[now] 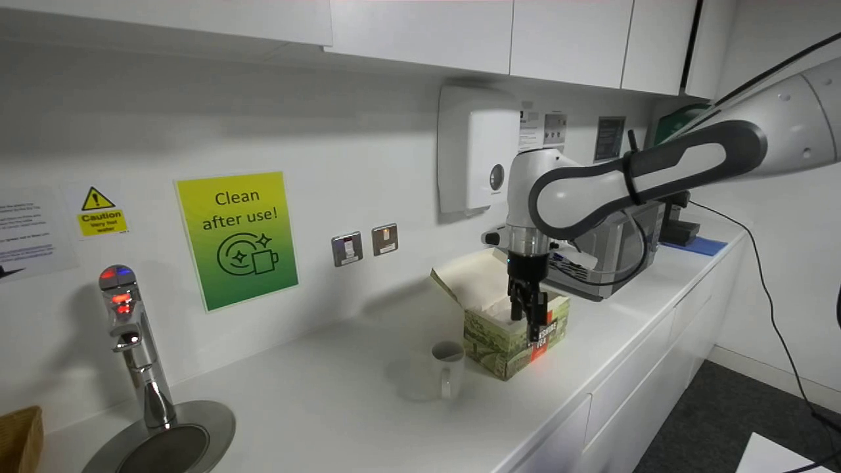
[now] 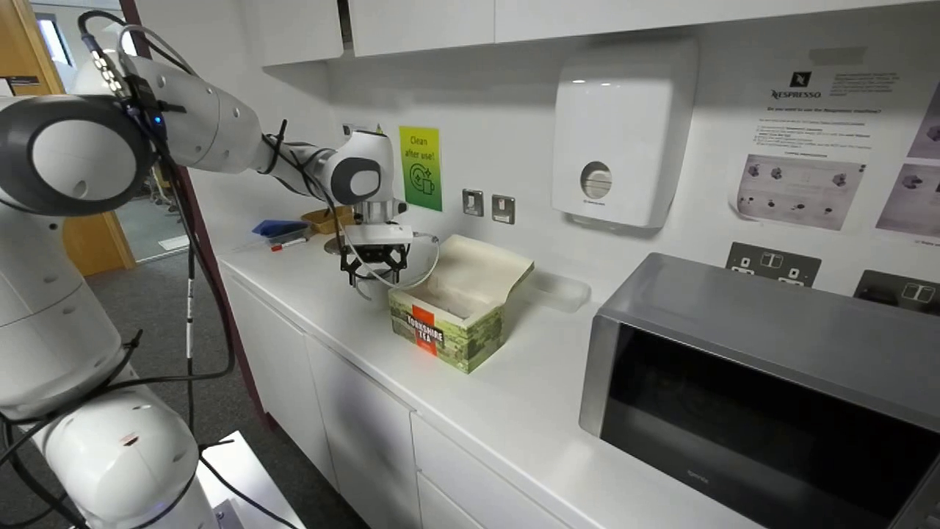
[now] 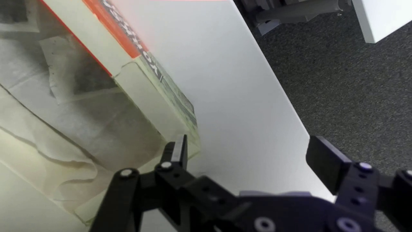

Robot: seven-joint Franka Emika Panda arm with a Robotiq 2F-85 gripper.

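Shows muted, diffuse light; soft shadows on wall (image 1: pixel 368 144) beneath cabinets (image 1: pixel 420 33); pinkish tint on desk (image 3: pixel 238 103) at wrist view's top; slightly blurred foreground jaws.

The box (image 2: pixel 459 334) wore mottled green with a red panel (image 2: pixel 424 329), the gripper (image 3: pixel 247 145) was black, mug (image 1: pixel 448 380) and counter (image 1: pixel 315 394) white, and the sign (image 1: pixel 238 240) shaded yellow to green.

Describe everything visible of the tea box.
The cardboard-looking tea box stands upright on the white counter, its lid tilted open toward the wall. Green landscape print covers the visible sides, with a red Yorkshire Tea panel; the inside is pale, holding what look like tea bags. The open gripper hangs near one corner, contact unclear.
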